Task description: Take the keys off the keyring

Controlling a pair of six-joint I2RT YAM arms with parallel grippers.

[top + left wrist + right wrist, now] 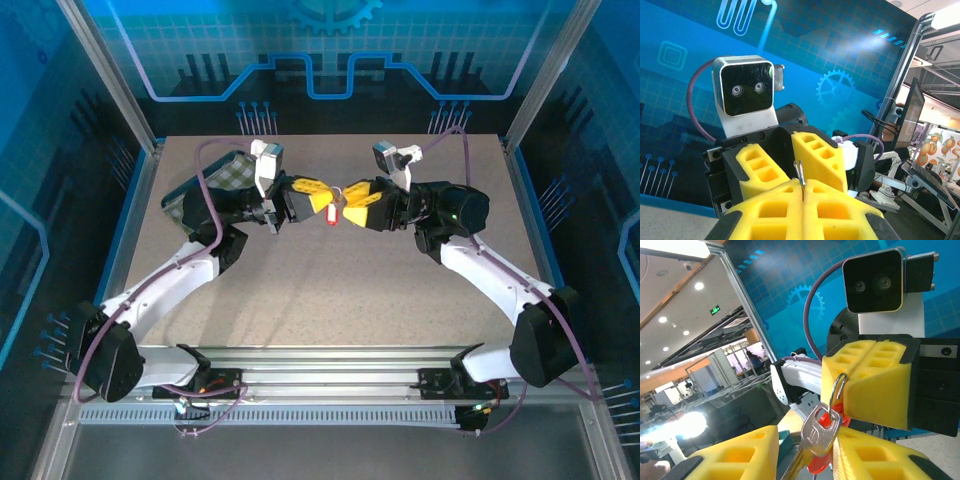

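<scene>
Above the table, the left gripper is clamped tight on the thin ring. From that ring the key hangs inside the right gripper and the red tag outside it. Its jaws stand partly apart, and a gap shows beside the key.

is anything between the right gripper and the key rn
Nothing visible does. The key hangs from the keyring, which is pinched in the shut left gripper, and it sits in the gap of the open right gripper. The red tag hangs right against the key, so it might get caught too.
</scene>
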